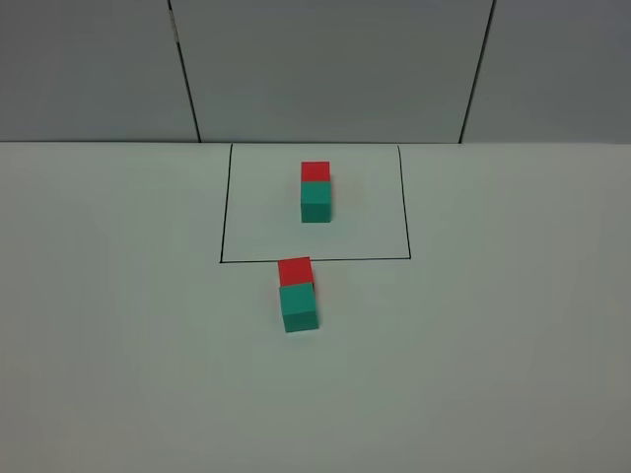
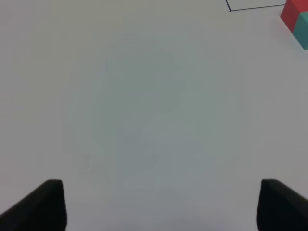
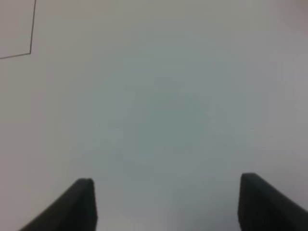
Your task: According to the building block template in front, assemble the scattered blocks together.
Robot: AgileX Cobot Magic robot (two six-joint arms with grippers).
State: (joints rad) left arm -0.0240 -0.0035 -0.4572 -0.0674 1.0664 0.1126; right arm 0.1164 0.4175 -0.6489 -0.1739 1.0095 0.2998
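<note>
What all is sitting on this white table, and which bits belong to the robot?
Thin black rectangular outline: one, black, drawn on the table toward the back wall.
Framed pair of small matte cubes: one red cube joined to one teal-green cube, inside the outline, red on the far side.
Unframed pair of small matte cubes: one red, one teal-green, touching, just outside the outline's near edge, slightly turned.
White table: one, white, under everything.
Grey panelled wall: one, grey, behind the table.
Left gripper: one, black fingers, open over bare table.
Right gripper: one, black fingers, open over bare table.
</note>
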